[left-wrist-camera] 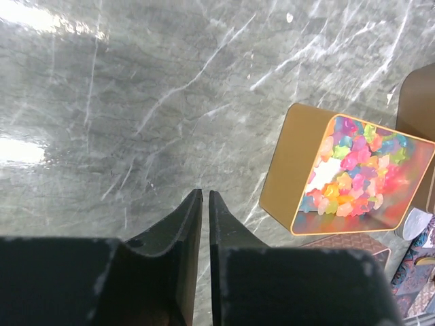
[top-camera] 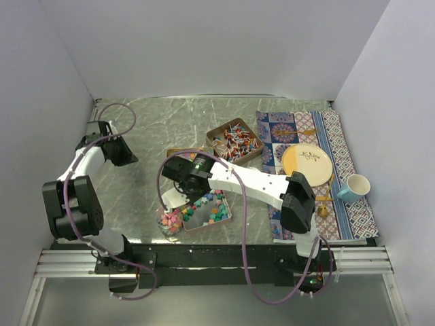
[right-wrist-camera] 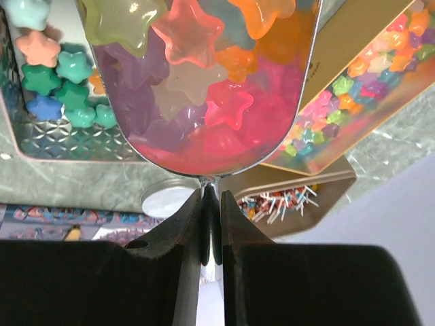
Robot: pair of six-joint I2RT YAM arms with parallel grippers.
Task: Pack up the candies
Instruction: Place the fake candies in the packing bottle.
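Note:
My right gripper (top-camera: 181, 171) (right-wrist-camera: 212, 193) is shut on the thin handle of a metal scoop (right-wrist-camera: 204, 146), which is heaped with pastel star candies (right-wrist-camera: 187, 30). Under the scoop is a tin (top-camera: 224, 219) of teal, blue and pink star candies (right-wrist-camera: 64, 75). A second tin of pastel stars (right-wrist-camera: 367, 75) lies behind it. A third tin (top-camera: 234, 141) holds lollipops on white sticks. My left gripper (top-camera: 128, 153) (left-wrist-camera: 205, 195) hovers over bare marble left of the pastel-star tin (left-wrist-camera: 299, 163). Its fingers stand a narrow slit apart with nothing between them.
A small glass jar (top-camera: 170, 222) of orange-pink sweets stands at the front, left of the near tin, and a white round lid (right-wrist-camera: 166, 198) lies by the lollipop tin. On the right, a patterned cloth (top-camera: 340, 136) carries a yellow plate (top-camera: 307, 164) and a blue cup (top-camera: 355, 187). White walls enclose the marble table.

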